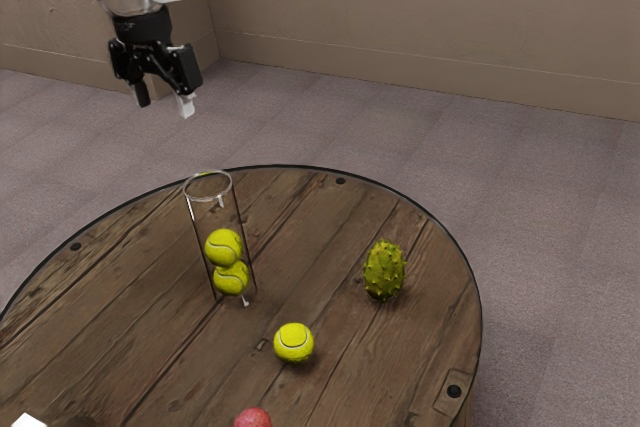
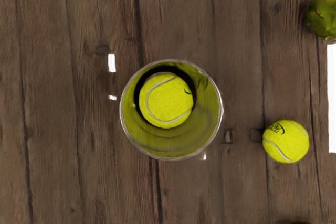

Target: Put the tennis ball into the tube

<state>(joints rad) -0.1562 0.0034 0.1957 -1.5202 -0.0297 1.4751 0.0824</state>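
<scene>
Nearest stands the tube (image 2: pixel 178 145), 2 balls (image 1: pixel 224 247) inside, below wide, empty jaws; the loose tennis ball (image 2: pixel 286 141), likely light and springy, wants a pinch across its middle.

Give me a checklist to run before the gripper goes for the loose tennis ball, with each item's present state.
1. Gripper open: ok.
2. Gripper empty: ok, it holds nothing.
3. Gripper lowered to the loose ball: not ok, it hangs high and well away.
4. Loose ball free to grasp: ok, nothing touches it.
5. Tube standing, mouth uncovered: ok.
6. Tube steady if bumped: cannot tell.
</scene>
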